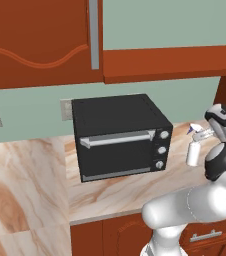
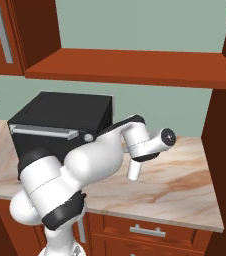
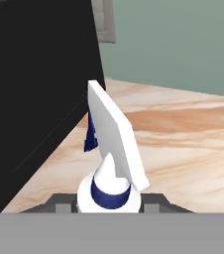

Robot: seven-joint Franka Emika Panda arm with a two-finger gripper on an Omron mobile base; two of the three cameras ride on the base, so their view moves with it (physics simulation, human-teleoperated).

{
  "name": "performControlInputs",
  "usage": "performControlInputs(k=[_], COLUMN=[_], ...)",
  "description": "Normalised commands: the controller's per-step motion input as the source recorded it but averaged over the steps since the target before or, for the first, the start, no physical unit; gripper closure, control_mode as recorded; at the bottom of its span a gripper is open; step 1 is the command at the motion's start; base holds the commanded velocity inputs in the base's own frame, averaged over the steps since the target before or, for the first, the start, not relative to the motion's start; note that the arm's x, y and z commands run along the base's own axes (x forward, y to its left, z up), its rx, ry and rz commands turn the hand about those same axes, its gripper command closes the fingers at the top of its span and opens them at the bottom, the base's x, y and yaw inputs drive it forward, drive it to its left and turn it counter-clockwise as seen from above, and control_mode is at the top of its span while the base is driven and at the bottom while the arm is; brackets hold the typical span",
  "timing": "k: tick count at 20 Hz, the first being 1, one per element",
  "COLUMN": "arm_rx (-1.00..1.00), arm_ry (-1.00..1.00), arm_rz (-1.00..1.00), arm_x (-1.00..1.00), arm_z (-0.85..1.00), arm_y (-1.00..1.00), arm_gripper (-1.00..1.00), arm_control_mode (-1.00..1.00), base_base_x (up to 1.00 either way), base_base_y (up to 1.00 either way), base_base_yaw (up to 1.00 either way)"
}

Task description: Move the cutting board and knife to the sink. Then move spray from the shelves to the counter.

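While you look from the left base camera, you see the spray [image 1: 194, 150], a small white bottle, upright just to the right of the black oven [image 1: 120, 136], with the hand [image 1: 201, 134] at its nozzle. The bottle's bottom is close to the beige marble worktop [image 1: 110, 192]; whether it touches the stone, you cannot tell. From the hand camera, the spray sits between the two dark fingertips [image 3: 59, 202], which press on its neck, so the hand is closed on the bottle. From the right base camera, the lower part of the bottle hangs under the wrist. The reddish-brown shelf [image 2: 135, 67] runs above the oven, well apart from the bottle.
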Motion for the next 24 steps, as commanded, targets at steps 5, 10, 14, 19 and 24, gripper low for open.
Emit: performControlInputs(k=[5,10,14,19,24], arm_rx=[0.0,0.0,-0.03,-0.02,0.0], arm_ry=[-0.11,-0.01,0.0,0.0,0.0], arm_rz=[0.0,0.0,0.0,0.0,0.0], arm_x=[0.0,0.0,0.0,0.0,0.0], arm_z=[0.0,0.0,-0.02,-0.02,-0.05], arm_y=[0.0,0.02,0.11,0.06,0.02], arm_gripper=[1.0,1.0,1.0,1.0,1.0], arm_control_mode=[-1.0,-1.0,-1.0,-1.0,-1.0], base_base_x=[0.0,0.0,0.0,0.0,0.0], base_base_y=[0.0,0.0,0.0,0.0,0.0], base_base_yaw=[0.0,0.0,0.0,0.0,0.0])
